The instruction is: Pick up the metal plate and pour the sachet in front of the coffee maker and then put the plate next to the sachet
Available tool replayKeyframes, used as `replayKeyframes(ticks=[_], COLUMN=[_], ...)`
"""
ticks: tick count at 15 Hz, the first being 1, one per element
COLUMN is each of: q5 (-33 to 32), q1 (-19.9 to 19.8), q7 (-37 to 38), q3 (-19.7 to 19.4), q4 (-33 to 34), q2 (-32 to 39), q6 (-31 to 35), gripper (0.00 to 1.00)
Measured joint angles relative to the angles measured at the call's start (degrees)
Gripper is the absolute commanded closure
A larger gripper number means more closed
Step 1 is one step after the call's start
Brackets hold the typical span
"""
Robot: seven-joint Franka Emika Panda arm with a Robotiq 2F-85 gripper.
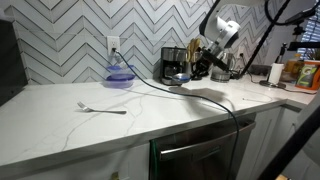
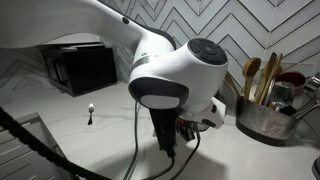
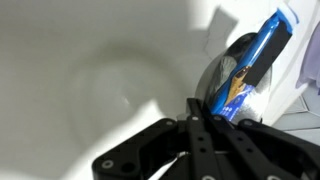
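In the wrist view my gripper (image 3: pixel 197 106) is shut on the rim of the metal plate (image 3: pixel 224 66), a dark shiny dish held tilted on edge. The sachet (image 3: pixel 256 52), a blue packet with yellow print, lies against the plate's inside. Pale countertop shows below. In an exterior view the gripper (image 1: pixel 201 68) hangs just above the counter, right beside the black coffee maker (image 1: pixel 174 62). The plate and sachet are small but can be made out there. In an exterior view the arm's white wrist fills the middle and the gripper (image 2: pixel 168 140) points down.
A blue-purple bowl (image 1: pixel 120 75) stands by the wall and a fork (image 1: pixel 103 108) lies on the white counter (image 1: pixel 60 120). A metal container of utensils (image 2: pixel 265 112) stands near the arm. A black microwave (image 2: pixel 85 65) sits far back. A cable runs across the counter.
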Motion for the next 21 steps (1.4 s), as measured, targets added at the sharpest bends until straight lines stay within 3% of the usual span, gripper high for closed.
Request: replayKeyframes(ticks=[4, 8, 14, 17, 21], q5=[-0.5, -5.4, -9.6, -9.6, -10.7], q1=[0.0, -0.3, -3.3, -5.0, -5.6], q7=[0.2, 0.7, 4.9, 7.0, 8.4], q3=[0.2, -0.2, -2.3, -2.7, -2.7], q4=[0.0, 0.3, 3.8, 6.6, 8.3], q2=[0.0, 0.6, 3.8, 5.8, 8.1], q6=[0.0, -1.1, -0.1, 4.2, 16.1], gripper=[0.99, 0.99, 0.99, 0.99, 0.99])
